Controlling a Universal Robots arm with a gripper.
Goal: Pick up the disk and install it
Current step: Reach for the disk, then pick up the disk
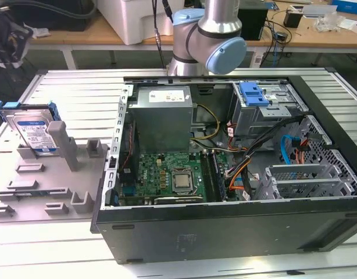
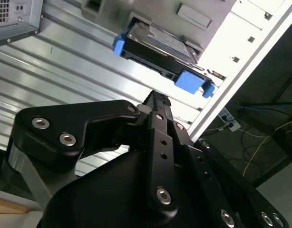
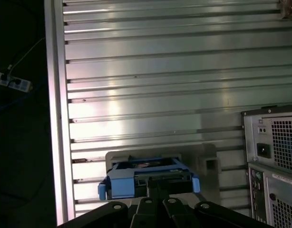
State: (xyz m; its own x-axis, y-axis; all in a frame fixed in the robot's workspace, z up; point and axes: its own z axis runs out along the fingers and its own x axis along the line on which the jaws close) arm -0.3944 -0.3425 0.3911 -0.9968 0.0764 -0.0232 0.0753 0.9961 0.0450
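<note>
Approach to the pick-up, I judge: the disk [image 1: 33, 131] stands in its grey holder [image 1: 65, 142] at the computer case's [image 1: 225, 232] nine o'clock, with the claw [image 3: 154, 184] near it, clenched and empty, so grasping needs it opened.

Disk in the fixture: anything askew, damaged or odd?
Nothing stands out. The disk stands on edge, tilted, in the grey fixture on the exterior view's left, which looks like its rest. Its blue carrier looks whole. In the second wrist view the gripper is apart from it.
</note>
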